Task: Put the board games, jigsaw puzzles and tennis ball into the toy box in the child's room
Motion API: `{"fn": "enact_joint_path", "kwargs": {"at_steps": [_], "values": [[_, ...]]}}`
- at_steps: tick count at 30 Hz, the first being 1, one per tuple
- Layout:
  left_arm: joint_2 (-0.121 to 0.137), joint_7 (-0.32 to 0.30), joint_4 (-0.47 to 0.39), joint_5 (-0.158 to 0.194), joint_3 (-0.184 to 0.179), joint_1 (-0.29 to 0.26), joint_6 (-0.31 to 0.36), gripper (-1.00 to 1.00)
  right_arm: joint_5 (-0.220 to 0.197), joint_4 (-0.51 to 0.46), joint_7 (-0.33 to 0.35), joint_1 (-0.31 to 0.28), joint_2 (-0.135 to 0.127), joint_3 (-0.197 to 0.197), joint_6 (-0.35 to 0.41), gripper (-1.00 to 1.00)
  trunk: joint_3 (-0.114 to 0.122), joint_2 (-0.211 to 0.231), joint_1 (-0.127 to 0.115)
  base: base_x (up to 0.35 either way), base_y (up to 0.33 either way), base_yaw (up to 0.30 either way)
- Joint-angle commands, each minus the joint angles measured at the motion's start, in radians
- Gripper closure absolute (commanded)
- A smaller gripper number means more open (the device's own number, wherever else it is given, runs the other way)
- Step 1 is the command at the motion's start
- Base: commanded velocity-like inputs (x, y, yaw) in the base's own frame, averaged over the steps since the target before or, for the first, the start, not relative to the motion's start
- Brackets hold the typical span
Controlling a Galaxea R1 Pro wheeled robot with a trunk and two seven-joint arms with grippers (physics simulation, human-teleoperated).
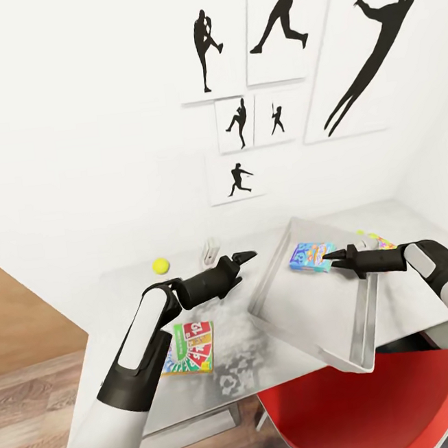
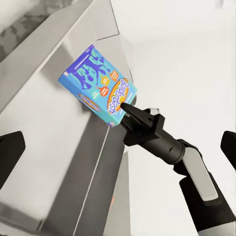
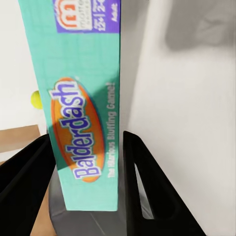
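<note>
The pale grey toy box (image 1: 309, 315) lies on the table (image 1: 120, 290). My right gripper (image 1: 332, 259) is shut on the blue board game (image 1: 309, 256), which it holds on its narrow edge inside the box's far end. The right wrist view has the fingers (image 3: 142, 187) pressed to both faces of this game (image 3: 83, 113). Beside the box's left rim, my left gripper (image 1: 246, 255) is open and empty. Its fingers (image 2: 11, 152) stand wide apart, facing the blue game (image 2: 98, 86). A yellow-green-red board game (image 1: 189, 348) lies flat near the table's front. The tennis ball (image 1: 161, 264) rests at the back left. Jigsaw puzzles (image 1: 379, 241) peek out behind the box.
A red chair (image 1: 367, 409) stands under the table's front edge, and the toy box's near corner hangs over it. A small white object (image 1: 212, 253) sits by the wall behind my left gripper. Silhouette prints (image 1: 272, 26) hang above. Wood floor (image 1: 27, 382) lies to the left.
</note>
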Motion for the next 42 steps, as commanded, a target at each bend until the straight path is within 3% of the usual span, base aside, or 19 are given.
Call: {"fn": "enact_joint_path", "kwargs": {"at_steps": [1,6,10,11,14,19,29,42], "values": [[0.0,0.006,-0.033,0.012,0.002,0.001,0.011,-1.0,0.0,0.0,0.006,-0.002,-0.001,0.003,0.002,1.0,-0.003,-0.002,0.001,0.0,0.0,0.0],[-0.001,0.004,-0.077,0.051,0.005,-0.015,0.041,-1.0,-0.001,-0.002,0.005,-0.002,0.0,0.003,0.002,1.0,-0.004,-0.002,0.001,0.0,0.0,0.0],[-0.001,0.012,-0.096,0.15,0.004,-0.073,0.058,-1.0,-0.001,-0.007,0.004,-0.002,0.001,0.002,0.002,1.0,-0.005,-0.002,0.001,0.0,0.0,0.0],[-0.001,0.012,-0.096,0.15,0.004,-0.073,0.058,-1.0,-0.001,-0.007,0.004,-0.002,0.001,0.002,0.002,1.0,-0.005,-0.002,0.001,0.0,0.0,0.0],[-0.001,0.023,-0.102,0.207,0.003,-0.105,0.064,-1.0,-0.001,-0.009,0.004,-0.003,0.0,0.002,0.002,1.0,-0.005,-0.002,0.001,0.0,0.0,0.0],[-0.001,0.034,-0.107,0.248,0.003,-0.13,0.068,-1.0,-0.001,-0.01,0.004,-0.004,0.001,0.002,0.002,1.0,-0.006,-0.002,0.001,0.0,0.0,0.0],[-0.002,0.04,-0.105,0.274,0.003,-0.148,0.07,-1.0,-0.001,-0.012,0.004,-0.005,0.002,0.002,0.002,1.0,-0.015,-0.002,0.001,0.0,0.0,0.0],[0.0,0.041,-0.104,0.277,0.001,-0.147,0.07,-1.0,-0.001,-0.012,0.004,-0.007,0.004,0.002,0.002,1.0,-0.035,-0.002,0.001,0.0,0.0,0.0]]}}
